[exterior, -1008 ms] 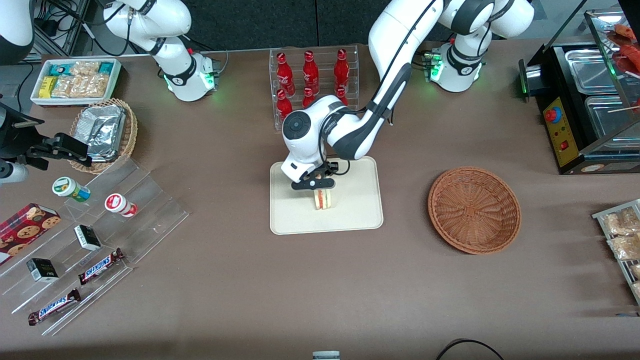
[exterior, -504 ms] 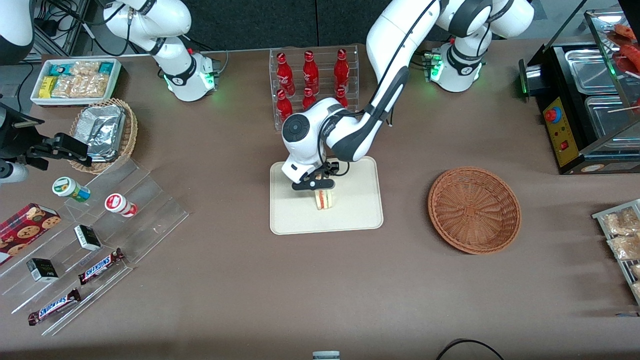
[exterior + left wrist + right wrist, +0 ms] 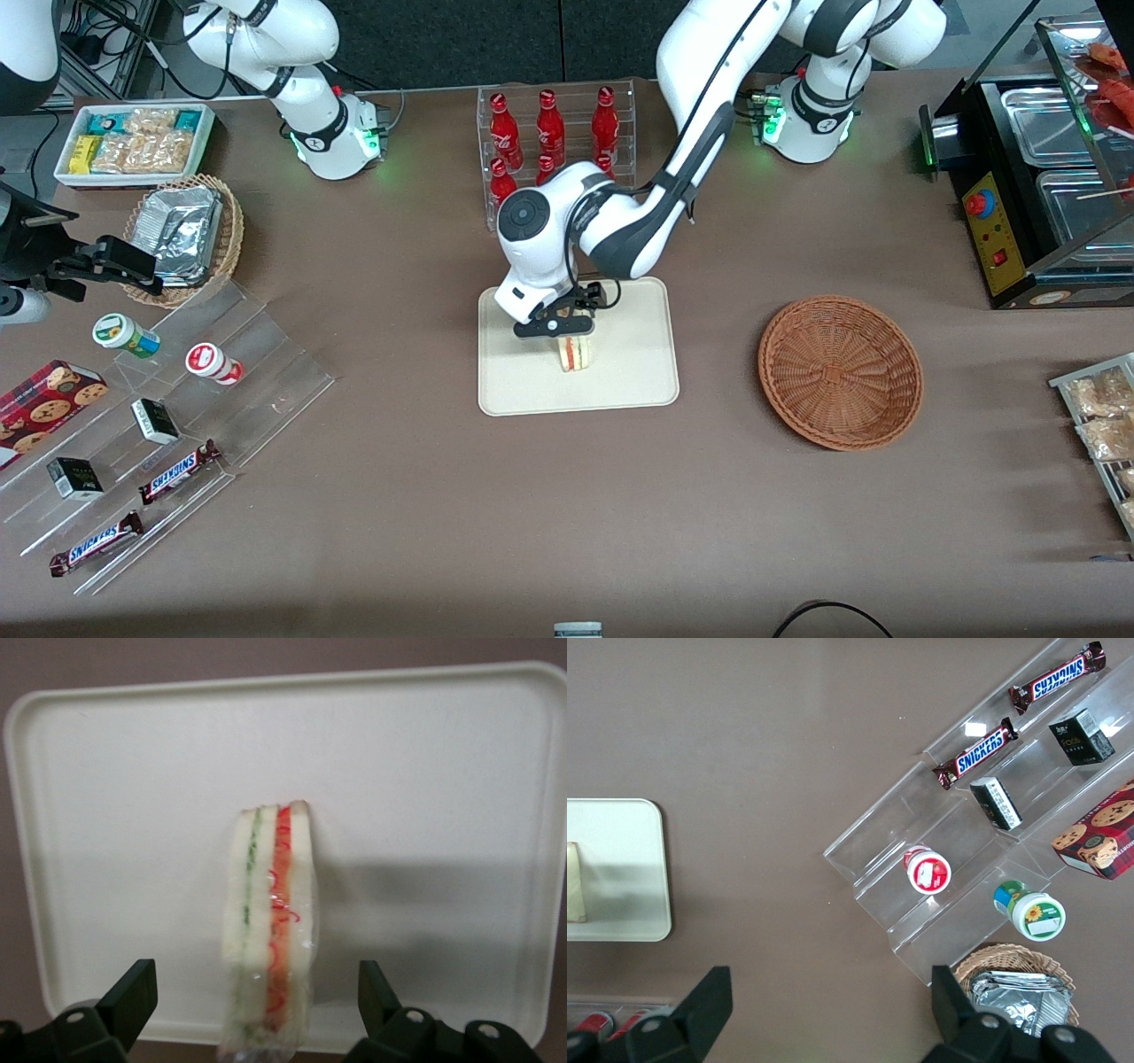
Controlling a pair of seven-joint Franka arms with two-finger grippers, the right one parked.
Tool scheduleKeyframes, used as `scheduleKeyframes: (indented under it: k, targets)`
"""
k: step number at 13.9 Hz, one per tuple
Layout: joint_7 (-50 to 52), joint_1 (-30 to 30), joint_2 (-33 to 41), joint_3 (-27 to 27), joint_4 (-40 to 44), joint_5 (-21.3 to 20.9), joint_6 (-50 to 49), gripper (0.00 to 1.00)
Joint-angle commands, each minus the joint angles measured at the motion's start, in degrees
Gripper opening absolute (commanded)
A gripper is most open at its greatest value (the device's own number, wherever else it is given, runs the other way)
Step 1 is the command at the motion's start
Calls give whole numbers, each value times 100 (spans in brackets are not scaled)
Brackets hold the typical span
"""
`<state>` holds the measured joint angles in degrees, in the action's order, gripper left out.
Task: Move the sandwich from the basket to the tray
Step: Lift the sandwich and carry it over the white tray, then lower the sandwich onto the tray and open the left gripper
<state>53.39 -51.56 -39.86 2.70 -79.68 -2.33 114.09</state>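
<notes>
The sandwich [image 3: 574,353] is standing on edge on the tray [image 3: 638,381], near the tray's middle, with its red and green filling lines facing up toward the wrist camera [image 3: 270,930]. In the wrist view it is wrapped in clear film and sitting between the two black fingers [image 3: 128,1001], which are spread wide, each well clear of the bread. So the claw [image 3: 554,326] is released, hovering just above the sandwich and gripping nothing.

The tray [image 3: 425,771] is lying flat on the brown desk [image 3: 567,514], in front of a clear rack of red bottles [image 3: 551,133] that is standing farther from the front camera. The basket [image 3: 840,372] is sitting on the desk beside the tray, toward the working arm's end, apart from the tray and holding nothing visible.

Toward the parked arm's end, a tan basket of foil packets [image 3: 184,237] is sitting near a white bin of snacks [image 3: 133,143]. Nearer the camera, a clear stepped shelf [image 3: 221,390] is carrying two small cups [image 3: 213,363], small dark boxes and two Snickers bars [image 3: 177,471]. A cookie box [image 3: 44,408] is lying at that edge. In the right wrist view the sandwich [image 3: 575,882] is showing as a pale slab on the tray [image 3: 629,868].
</notes>
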Motion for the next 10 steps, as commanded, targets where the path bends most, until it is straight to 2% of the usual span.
scheduleKeyframes:
  k: [1, 4, 10]
  targets:
    - [171, -21, 574, 300, -65, 101, -500, 100]
    - [243, -29, 1014, 950, -65, 575, -834, 100]
    - [-63, -29, 1726, 1740, -74, 585, -1932, 100]
